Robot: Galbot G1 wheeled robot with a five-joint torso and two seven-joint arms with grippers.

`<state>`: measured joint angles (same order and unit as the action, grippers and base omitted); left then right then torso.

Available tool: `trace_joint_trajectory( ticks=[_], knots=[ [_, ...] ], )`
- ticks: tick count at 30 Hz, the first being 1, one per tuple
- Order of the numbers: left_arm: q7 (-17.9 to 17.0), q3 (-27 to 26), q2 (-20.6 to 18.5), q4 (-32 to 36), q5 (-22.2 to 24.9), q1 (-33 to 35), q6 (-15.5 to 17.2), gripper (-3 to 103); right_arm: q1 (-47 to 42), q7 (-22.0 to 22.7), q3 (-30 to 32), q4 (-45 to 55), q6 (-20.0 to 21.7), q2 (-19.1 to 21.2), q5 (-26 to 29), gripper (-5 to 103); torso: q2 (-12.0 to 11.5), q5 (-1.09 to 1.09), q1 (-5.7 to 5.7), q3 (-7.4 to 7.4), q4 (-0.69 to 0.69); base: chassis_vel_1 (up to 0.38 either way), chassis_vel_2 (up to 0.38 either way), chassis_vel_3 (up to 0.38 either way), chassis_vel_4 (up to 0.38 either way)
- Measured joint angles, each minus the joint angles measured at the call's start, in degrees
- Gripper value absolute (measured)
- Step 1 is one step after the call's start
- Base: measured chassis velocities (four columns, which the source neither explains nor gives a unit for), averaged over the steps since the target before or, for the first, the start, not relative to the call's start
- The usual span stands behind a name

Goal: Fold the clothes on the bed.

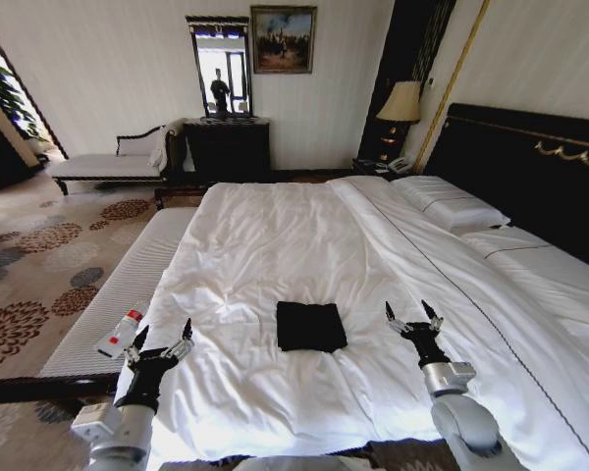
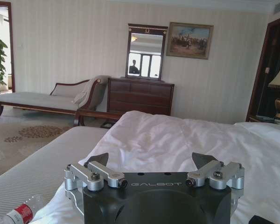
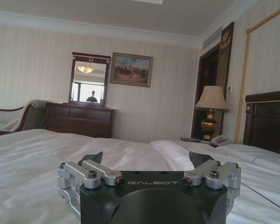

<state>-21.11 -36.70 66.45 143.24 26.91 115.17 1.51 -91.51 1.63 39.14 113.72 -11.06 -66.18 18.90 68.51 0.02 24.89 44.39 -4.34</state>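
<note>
Left pincer [image 1: 163, 337] and right pincer [image 1: 413, 314]: both wide open, holding nothing, raised over the near end of the bed [image 1: 275, 235]. Black T-shirt [image 1: 310, 326] lies between them on the white duvet as a folded square, touching neither. Bottle [image 1: 121, 334] on the bench [image 1: 118, 294] alongside, near left pincer.
</note>
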Motion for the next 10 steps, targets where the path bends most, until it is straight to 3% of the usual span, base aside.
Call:
trace_joint_trajectory(
  ticks=[10],
  knots=[
    [0.00,0.00,0.00,0.00,0.00,0.00,0.01,100,1.45,0.13,-0.43,0.91,1.40,0.00,-0.21,100,0.00,-0.01,0.00,0.00,0.00,0.000,0.000,0.000,0.000]
  ],
)
